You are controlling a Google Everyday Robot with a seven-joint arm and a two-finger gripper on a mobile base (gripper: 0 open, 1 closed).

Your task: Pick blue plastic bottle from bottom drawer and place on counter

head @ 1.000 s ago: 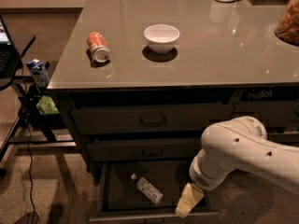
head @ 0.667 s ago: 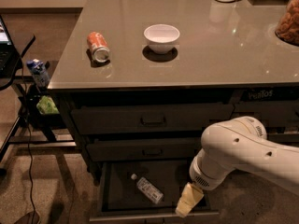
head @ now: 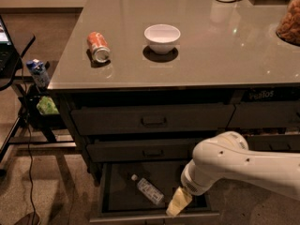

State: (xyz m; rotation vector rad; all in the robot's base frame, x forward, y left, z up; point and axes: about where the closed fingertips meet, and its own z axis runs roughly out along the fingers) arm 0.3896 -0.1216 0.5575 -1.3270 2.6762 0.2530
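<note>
Bottle (head: 149, 190) lies flat in the open drawer (head: 108, 191), with the hand (head: 178, 202) just right of it, its spread impossible to tell. Coming in sideways could roll the bottle away or clip the drawer.

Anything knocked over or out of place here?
The soda can lies on its side on the counter, left of the bowl. The blue plastic bottle lies flat in the open bottom drawer, with the gripper low beside it.
</note>
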